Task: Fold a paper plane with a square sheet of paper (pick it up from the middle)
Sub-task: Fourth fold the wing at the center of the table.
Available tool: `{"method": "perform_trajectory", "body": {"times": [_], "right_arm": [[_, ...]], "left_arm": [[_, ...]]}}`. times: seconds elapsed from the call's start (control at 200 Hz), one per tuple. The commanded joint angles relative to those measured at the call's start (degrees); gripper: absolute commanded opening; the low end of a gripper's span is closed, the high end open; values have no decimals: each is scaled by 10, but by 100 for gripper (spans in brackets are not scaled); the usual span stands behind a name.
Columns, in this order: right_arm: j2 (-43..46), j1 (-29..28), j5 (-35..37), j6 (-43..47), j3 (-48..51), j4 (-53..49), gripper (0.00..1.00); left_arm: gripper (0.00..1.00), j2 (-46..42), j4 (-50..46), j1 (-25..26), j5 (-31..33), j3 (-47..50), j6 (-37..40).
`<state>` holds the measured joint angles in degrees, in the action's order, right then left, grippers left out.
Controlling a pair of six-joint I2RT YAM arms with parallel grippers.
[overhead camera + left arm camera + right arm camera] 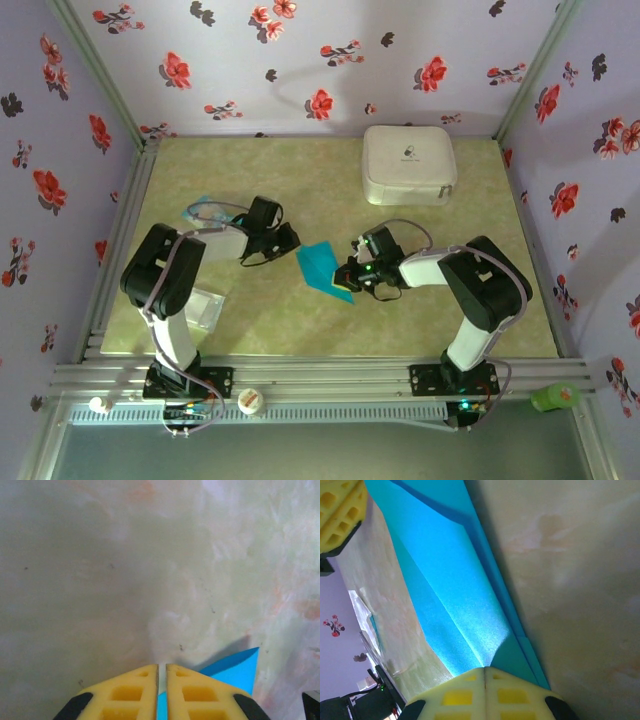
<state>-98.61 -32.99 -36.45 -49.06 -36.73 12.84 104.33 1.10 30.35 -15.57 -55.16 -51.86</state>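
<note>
Yellow pads of right hand (484, 670) were together, clamped on edge of square sheet of paper (455, 580), part-folded, at middle of counter (250, 170) between arms. Pads of left hand (162, 666) sat nearly together at far corner; not yet pinching. Paper judged light, limp, tear-prone; hold at creased edges. Counted: 1 sheet, 2 hands, 1 white case (408, 165).

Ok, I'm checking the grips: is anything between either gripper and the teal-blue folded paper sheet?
Nothing visible. The right gripper is shut on the teal-blue folded paper sheet; the left gripper is still part open near its opposite corner.
</note>
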Motion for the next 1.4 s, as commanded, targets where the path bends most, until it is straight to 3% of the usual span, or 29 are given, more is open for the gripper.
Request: {"method": "perform_trajectory", "body": {"times": [0.0,0.185,0.425,0.75,1.03,1.395], "right_arm": [[-22,-2,36,-22,25,-46,4],[-15,-2,43,-25,25,-48,4],[-8,-3,44,-22,26,-55,5],[6,-2,33,-19,39,-47,8],[77,-2,39,42,60,-144,10],[162,0,35,37,140,-160,10]], "left_arm": [[13,-45,-52,40,22,-44,23],[13,-31,-42,103,22,-48,2],[12,24,11,141,1,-38,-40],[9,56,55,139,13,26,-61],[5,68,74,133,14,49,-69],[5,64,74,122,10,51,-62]]}}
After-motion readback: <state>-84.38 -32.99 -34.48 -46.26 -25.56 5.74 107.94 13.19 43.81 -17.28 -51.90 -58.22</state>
